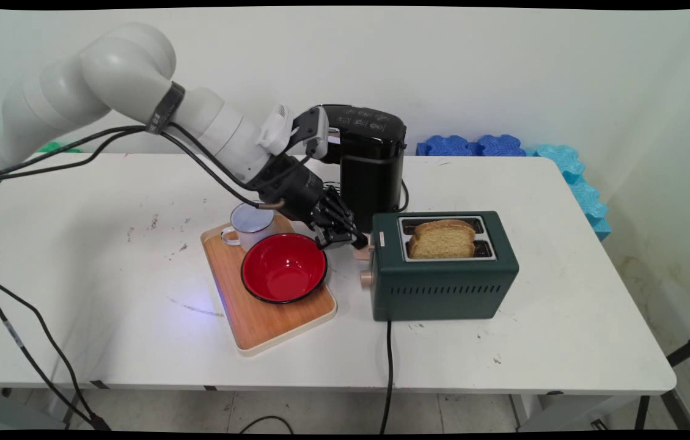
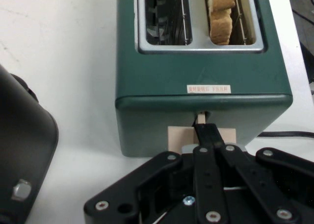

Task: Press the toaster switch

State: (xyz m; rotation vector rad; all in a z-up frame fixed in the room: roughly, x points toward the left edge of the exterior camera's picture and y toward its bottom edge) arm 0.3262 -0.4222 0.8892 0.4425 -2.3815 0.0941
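Leftmost, a white mug (image 1: pixel 251 225) and red bowl (image 1: pixel 283 267) are carried on a wooden board (image 1: pixel 259 318) | gripper (image 1: pixel 345 239) is closed, fingertips pressed on the tan lever (image 2: pixel 201 136) of the green toaster (image 1: pixel 442 287) | toast (image 1: pixel 442 238) is seen in one slot | small label (image 2: pixel 208 89) unreadable | black appliance (image 1: pixel 369 165) behind.

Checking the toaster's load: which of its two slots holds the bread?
In the hand view, the right slot holds the bread; the left slot of the green toaster shows only bare wire guides.

A white, rounded arm (image 1: pixel 137 79) wears a black band, with black cables (image 1: pixel 76 146) trailing toward 9 o'clock. Its black pincer (image 1: pixel 345 238) shows silver screws (image 2: pixel 213 215) along jointed linkage.
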